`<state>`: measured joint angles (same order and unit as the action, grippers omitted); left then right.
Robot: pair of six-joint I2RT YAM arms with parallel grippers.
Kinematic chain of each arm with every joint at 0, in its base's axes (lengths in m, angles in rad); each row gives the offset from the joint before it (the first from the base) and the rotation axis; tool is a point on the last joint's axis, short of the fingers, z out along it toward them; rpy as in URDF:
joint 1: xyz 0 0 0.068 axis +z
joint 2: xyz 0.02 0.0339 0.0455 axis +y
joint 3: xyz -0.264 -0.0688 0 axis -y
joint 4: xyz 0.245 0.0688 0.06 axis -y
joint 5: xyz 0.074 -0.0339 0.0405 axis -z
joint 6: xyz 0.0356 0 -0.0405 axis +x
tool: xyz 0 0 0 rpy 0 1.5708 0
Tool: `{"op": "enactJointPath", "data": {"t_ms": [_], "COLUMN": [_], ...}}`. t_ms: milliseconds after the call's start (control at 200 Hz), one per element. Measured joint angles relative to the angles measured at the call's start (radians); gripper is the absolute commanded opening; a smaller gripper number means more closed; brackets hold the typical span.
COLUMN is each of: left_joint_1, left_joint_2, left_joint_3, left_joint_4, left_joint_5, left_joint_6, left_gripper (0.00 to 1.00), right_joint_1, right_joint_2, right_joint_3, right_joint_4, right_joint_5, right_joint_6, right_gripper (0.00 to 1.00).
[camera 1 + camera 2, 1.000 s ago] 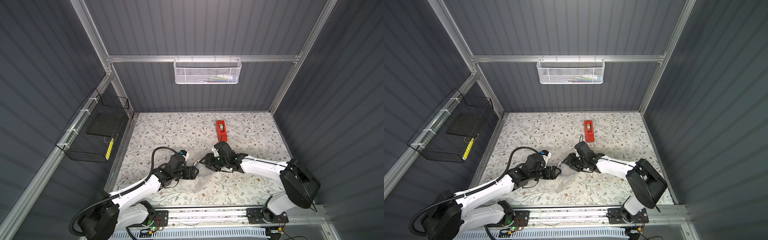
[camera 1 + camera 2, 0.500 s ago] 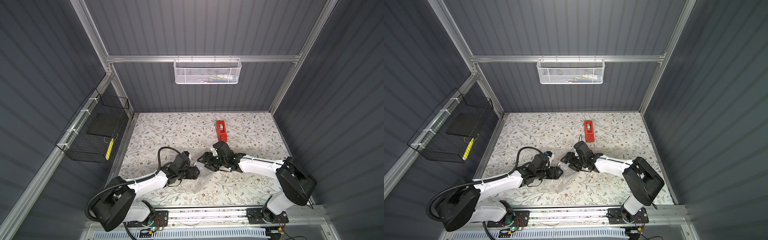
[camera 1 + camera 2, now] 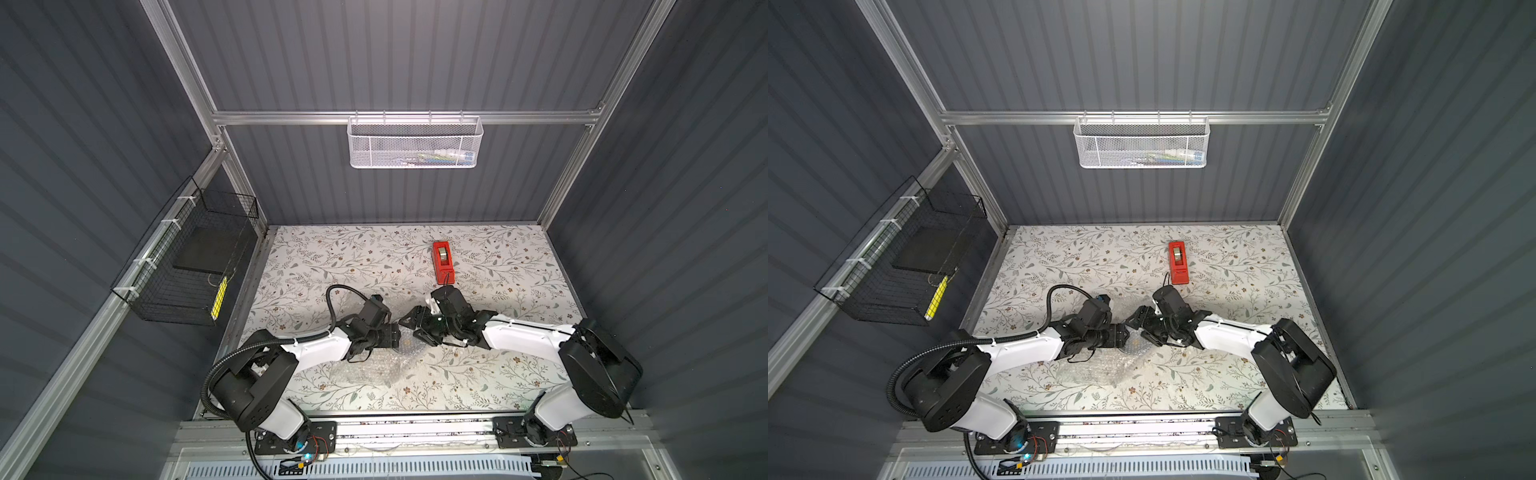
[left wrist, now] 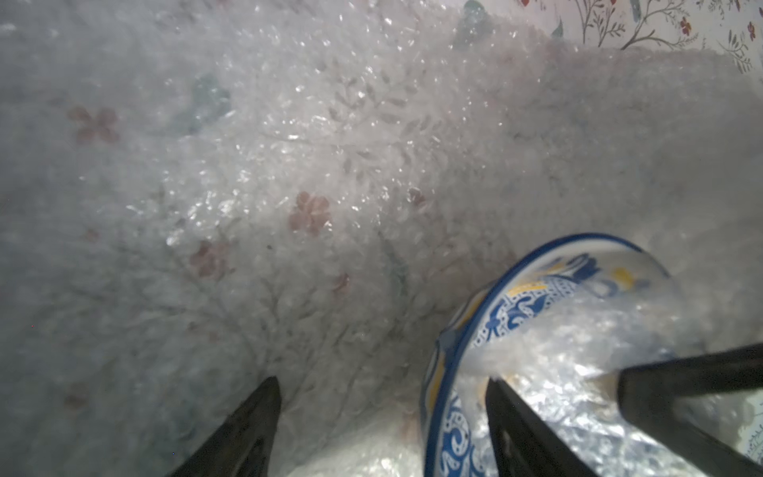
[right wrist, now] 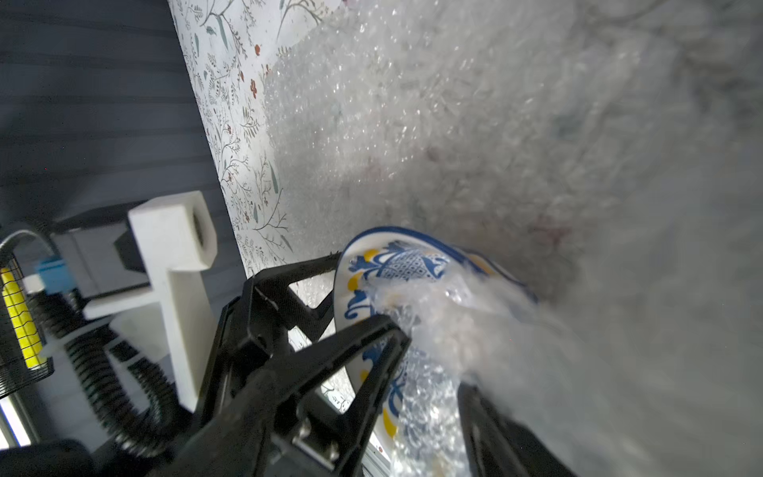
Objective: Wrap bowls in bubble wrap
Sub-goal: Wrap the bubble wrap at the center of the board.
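The bowl [image 4: 532, 289], white with blue and yellow painting, stands tilted on its edge on the bubble wrap [image 3: 374, 365], with a fold of wrap stuffed into it. In both top views the two grippers meet tip to tip over it and hide it. My left gripper [image 4: 380, 384] is open and straddles the rim, one finger [image 4: 520, 425] inside the bowl and the other well clear outside. My right gripper [image 3: 411, 326] is open too. One of its fingers [image 5: 495, 425] lies against the wrap in the bowl [image 5: 396, 260].
A red tape dispenser [image 3: 443, 262] lies just behind the right gripper. A white mesh basket [image 3: 415, 141] hangs on the back wall and a black wire basket [image 3: 187, 262] on the left wall. The bubble wrap [image 3: 1100, 365] spreads toward the table's front edge.
The left arm's elbow has swung in toward the table while its gripper stayed at the bowl. The right gripper's jaws are about as wide open as before.
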<state>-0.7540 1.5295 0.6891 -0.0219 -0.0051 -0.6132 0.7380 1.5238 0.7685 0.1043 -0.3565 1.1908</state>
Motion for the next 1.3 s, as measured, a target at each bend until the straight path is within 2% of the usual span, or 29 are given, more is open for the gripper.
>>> {"op": "enactJointPath", "data": {"t_ms": [260, 375, 545, 916, 1301], "left_joint_1": [0.0, 0.0, 0.0, 0.0, 0.0], "left_joint_2": [0.019, 0.019, 0.019, 0.02, 0.014], "left_joint_3": [0.022, 0.023, 0.023, 0.023, 0.023], "left_joint_4": [-0.019, -0.021, -0.022, -0.023, -0.041], "left_joint_5": [-0.028, -0.03, -0.034, -0.041, -0.061], "left_joint_6": [-0.001, -0.007, -0.008, -0.011, -0.011], "left_gripper": [0.76, 0.76, 0.76, 0.75, 0.75], "right_joint_1": [0.0, 0.012, 0.054, 0.079, 0.089], "right_joint_2": [-0.244, -0.27, -0.202, -0.01, 0.1], "right_joint_3": [-0.003, 0.005, 0.023, 0.081, 0.114], "right_joint_4": [-0.17, -0.302, -0.431, -0.419, -0.383], "right_joint_5": [0.142, 0.211, 0.26, 0.256, 0.224], "right_joint_6": [-0.055, -0.057, -0.047, -0.04, -0.05], "right_gripper": [0.7, 0.7, 0.7, 0.67, 0.52]}}
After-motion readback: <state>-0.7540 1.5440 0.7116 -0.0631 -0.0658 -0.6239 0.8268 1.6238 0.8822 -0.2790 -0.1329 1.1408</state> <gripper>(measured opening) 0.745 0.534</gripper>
